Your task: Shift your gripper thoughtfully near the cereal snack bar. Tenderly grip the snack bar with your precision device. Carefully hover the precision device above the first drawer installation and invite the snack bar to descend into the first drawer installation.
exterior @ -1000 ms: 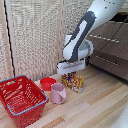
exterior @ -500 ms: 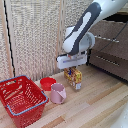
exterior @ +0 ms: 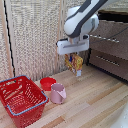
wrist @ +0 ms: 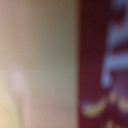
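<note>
My gripper [exterior: 74,56] is shut on the cereal snack bar [exterior: 74,62], a yellow and red package that hangs upright from the fingers, lifted off the wooden floor. In the wrist view the snack bar [wrist: 102,65] fills one side as a blurred dark-red surface with white and yellow print. The first drawer installation [exterior: 111,36] is the upper dark-brown drawer front with a slim silver handle, on the exterior view's right. It is level with the gripper and a short way to its right. I cannot tell whether the drawer is open.
A like lower drawer [exterior: 108,61] sits under the first. A red wire basket [exterior: 21,100] stands at the exterior view's lower left. A red bowl [exterior: 48,82] and a pink mug [exterior: 58,93] stand beside it. A woven screen [exterior: 35,40] stands behind.
The gripper has risen with the snack bar in it, lifting it off the floor.
</note>
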{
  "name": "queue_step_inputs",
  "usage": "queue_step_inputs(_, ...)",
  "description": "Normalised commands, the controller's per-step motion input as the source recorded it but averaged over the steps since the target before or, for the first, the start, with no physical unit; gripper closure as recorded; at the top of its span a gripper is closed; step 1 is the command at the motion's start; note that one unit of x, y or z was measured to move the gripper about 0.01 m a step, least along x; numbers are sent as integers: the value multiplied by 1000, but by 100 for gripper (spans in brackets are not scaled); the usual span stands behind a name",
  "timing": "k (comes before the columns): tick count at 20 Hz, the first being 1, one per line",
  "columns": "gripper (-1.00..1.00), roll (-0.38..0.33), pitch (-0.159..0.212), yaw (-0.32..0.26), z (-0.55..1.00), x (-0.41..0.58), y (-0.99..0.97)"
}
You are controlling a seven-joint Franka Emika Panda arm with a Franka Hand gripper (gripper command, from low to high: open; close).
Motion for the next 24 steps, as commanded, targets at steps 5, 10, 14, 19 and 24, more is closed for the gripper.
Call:
queue_step_inputs(5, 100, -11, 122, 55, 905, 299, -30)
queue_step_inputs(10, 100, -4, 90, 5, 982, 407, -146)
queue_step_inputs(14, 100, -23, 79, 5, 989, 398, -100)
queue_step_inputs(19, 100, -55, 87, -14, 955, 466, -147)
queue_step_inputs(24, 100, -62, 114, -55, 906, 409, -188)
